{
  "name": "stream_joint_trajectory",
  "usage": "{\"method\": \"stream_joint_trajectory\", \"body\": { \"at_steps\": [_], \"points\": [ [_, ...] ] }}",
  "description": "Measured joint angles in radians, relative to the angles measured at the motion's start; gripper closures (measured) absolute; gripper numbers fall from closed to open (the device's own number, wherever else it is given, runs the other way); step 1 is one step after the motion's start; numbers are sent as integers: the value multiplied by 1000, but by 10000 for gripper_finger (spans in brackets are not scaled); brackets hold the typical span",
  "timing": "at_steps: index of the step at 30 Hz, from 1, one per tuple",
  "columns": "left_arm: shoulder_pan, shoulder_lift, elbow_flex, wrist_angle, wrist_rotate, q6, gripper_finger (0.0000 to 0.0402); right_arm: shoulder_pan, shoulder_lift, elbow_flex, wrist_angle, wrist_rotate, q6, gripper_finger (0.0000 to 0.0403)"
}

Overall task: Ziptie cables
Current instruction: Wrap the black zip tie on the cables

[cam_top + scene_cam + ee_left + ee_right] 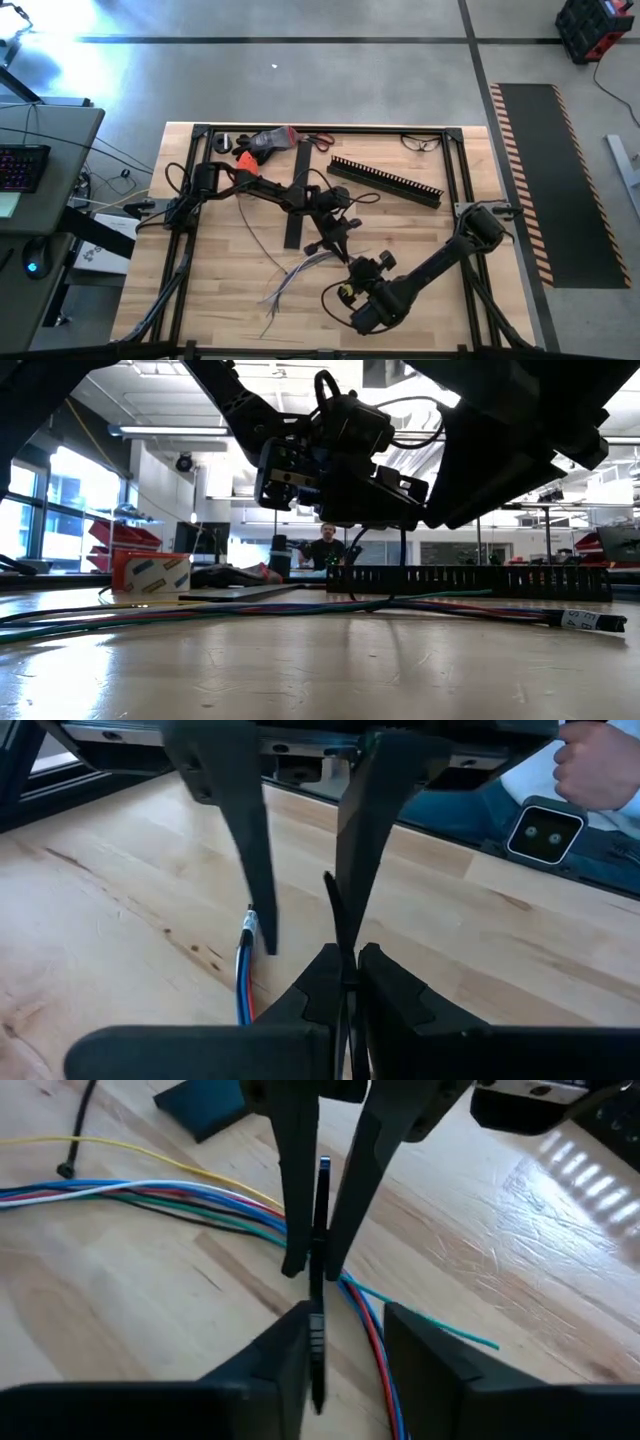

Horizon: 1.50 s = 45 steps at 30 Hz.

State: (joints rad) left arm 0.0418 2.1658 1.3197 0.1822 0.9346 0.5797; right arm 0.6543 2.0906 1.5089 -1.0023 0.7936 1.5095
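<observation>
The cables, a loose bunch of thin coloured wires, lie flat on the wooden table with splayed ends; they also show in the right wrist view. My left gripper hovers over them at mid-table, shut on a thin black zip tie. My right gripper faces it from the near right, slanting down, open, with the zip tie's ridged stretch between its fingers, close to one of them. My left gripper pinches the zip tie's strip between its two fingers. The strip runs on past the fingertips and hangs clear above the cables. My right gripper stands around the strip; whether a finger touches it, I cannot tell.
A long black slotted channel lies at the far right and a flat black strip at mid-table. An orange box, gloves, scissors and glasses line the far edge. A person sits beyond the table.
</observation>
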Motion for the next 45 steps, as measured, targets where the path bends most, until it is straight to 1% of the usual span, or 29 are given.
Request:
{"method": "stream_joint_trajectory", "body": {
  "at_steps": [5, 6, 10, 15, 19, 21, 23, 26, 27, 29, 31, 34, 36, 39, 42, 45],
  "points": [
    [0, 0, 0, -2, -4, 7, 392, 4, 0, 1, 10, -13, 0, 384],
    [3, 0, 0, -2, -5, 9, 392, 9, 0, 1, 16, -14, 1, 393],
    [29, -1, 0, -7, 7, 15, 392, 40, 0, 1, 56, -18, 47, 401],
    [66, -1, 0, -21, 11, 11, 392, 113, 0, 1, 129, -29, 117, 403],
    [75, -1, 0, -52, 10, 19, 392, 176, 0, 1, 124, -76, 208, 403],
    [73, -1, 0, -62, 10, 31, 392, 201, 0, 1, 121, -74, 246, 403],
    [67, -1, 0, -63, 9, 33, 392, 216, 0, 1, 129, 0, 270, 403],
    [56, -1, 0, -63, 9, 35, 392, 214, 0, 2, 174, 176, 256, 401],
    [52, -1, 0, -62, 9, 35, 392, 208, 0, 2, 181, 204, 245, 398],
    [44, -1, 0, -63, 8, 35, 392, 191, -4, 2, 182, 197, 229, 382],
    [37, -1, 0, -63, 6, 35, 392, 168, -5, 2, 185, 193, 184, 355],
    [27, -1, 0, -64, 5, 35, 392, 127, -5, 2, 172, 196, 100, 303],
    [21, -1, 0, -63, 4, 35, 392, 94, -5, 2, 149, 166, 51, 269],
    [15, -1, 0, -63, 4, 35, 392, 50, -5, 2, 111, 91, -9, 228],
    [9, -1, 0, -64, 4, 35, 392, 22, -5, 2, 97, 45, -54, 203],
    [8, -1, 0, -64, 5, 35, 392, 16, -5, 2, 89, 41, -71, 196]
  ]
}}
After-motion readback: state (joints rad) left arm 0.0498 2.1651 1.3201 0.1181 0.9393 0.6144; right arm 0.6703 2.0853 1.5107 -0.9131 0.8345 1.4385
